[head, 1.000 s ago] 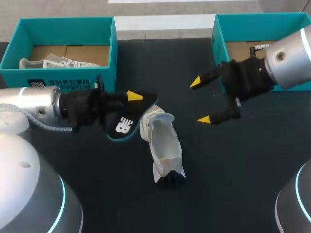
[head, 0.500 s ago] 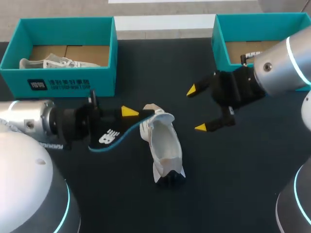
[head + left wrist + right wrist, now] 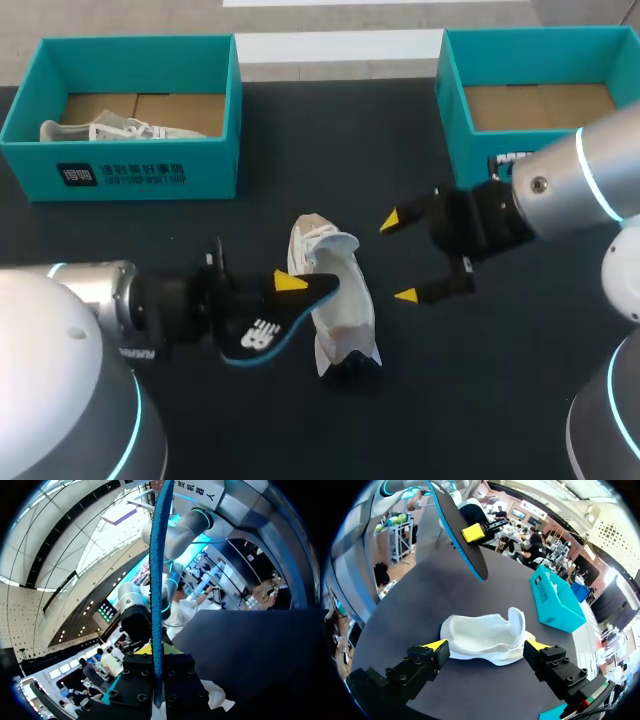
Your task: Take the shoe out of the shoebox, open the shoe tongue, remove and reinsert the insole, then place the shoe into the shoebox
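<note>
White fabric shoe [image 3: 335,300] lies on your black counter [image 3: 480,400], outside the left teal cardboard shoebox [image 3: 140,170] and the right teal cardboard shoebox [image 3: 452,120]. Your left hand [image 3: 287,297] pinches the black, blue-edged foam insole [image 3: 262,333], held on edge near the shoe. Your right hand [image 3: 398,258] hovers at the shoe's other side, fingers spread, gripping nothing. A second white shoe [image 3: 100,130] sits in the left box.

Shoe [image 3: 338,300]: white with a black end, lying opening-up on the dark table [image 3: 330,140], in front of both boxes.
Insole [image 3: 262,328]: black with a blue edge and a white mark, clamped on edge in the left gripper [image 3: 288,290]. Its tip is in the air above the shoe, not touching.
Left shoebox [image 3: 140,175]: teal, open, with a second white shoe [image 3: 100,128] inside.
Right shoebox [image 3: 452,110]: teal, open, cardboard floor showing.
</note>
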Available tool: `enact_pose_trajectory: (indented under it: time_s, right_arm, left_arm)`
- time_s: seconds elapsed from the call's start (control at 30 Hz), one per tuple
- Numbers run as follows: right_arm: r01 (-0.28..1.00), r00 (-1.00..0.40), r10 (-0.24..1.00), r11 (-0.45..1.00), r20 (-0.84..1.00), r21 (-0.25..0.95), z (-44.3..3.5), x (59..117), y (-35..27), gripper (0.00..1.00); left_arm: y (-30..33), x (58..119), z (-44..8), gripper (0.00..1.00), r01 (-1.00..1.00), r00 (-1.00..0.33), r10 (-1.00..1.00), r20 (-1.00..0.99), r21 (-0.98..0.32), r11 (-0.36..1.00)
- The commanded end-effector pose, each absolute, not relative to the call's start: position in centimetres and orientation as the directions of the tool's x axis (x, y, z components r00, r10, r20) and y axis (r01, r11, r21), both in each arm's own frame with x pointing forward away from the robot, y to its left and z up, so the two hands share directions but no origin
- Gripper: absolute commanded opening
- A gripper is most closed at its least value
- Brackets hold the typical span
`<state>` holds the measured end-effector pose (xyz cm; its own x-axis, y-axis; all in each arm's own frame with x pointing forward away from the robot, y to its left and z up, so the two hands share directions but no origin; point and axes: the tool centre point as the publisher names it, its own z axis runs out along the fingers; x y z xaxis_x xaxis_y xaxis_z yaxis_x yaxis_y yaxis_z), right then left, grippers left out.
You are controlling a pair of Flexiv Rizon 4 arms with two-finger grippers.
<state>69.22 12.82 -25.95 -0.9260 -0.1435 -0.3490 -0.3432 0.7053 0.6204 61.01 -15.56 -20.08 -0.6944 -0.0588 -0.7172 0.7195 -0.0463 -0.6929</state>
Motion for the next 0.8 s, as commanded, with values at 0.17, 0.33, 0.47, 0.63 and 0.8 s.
enact_pose_trajectory:
  time_s: [0.17, 0.33, 0.47, 0.63, 0.8]
  right_arm:
    - [-0.338, -0.928, -0.129, 0.686, -0.350, 0.644, -27.6, 69.0, 12.7, 1.00]
    - [-0.338, -0.928, -0.129, 0.686, -0.350, 0.644, -27.6, 69.0, 12.7, 1.00]
    - [-0.338, -0.928, -0.129, 0.686, -0.350, 0.644, -27.6, 69.0, 12.7, 1.00]
    - [-0.338, -0.928, -0.129, 0.686, -0.350, 0.644, -27.6, 69.0, 12.7, 1.00]
    - [-0.300, -0.923, -0.087, 0.772, -0.374, 0.561, -30.1, 70.3, 13.1, 1.00]
  left_arm:
    - [-16.5, 61.6, -21.9, 0.00, 0.731, -0.682, -0.038, -0.730, -0.682, -0.010]
    - [-16.5, 61.6, -21.9, 0.00, 0.731, -0.682, -0.038, -0.730, -0.682, -0.010]
    - [-16.5, 61.6, -21.9, 0.00, 0.731, -0.682, -0.038, -0.730, -0.682, -0.010]
    - [-16.5, 61.6, -21.9, 0.00, 0.731, -0.682, -0.038, -0.730, -0.682, -0.010]
    - [-16.5, 61.6, -21.9, 0.00, 0.731, -0.682, -0.038, -0.730, -0.682, -0.010]
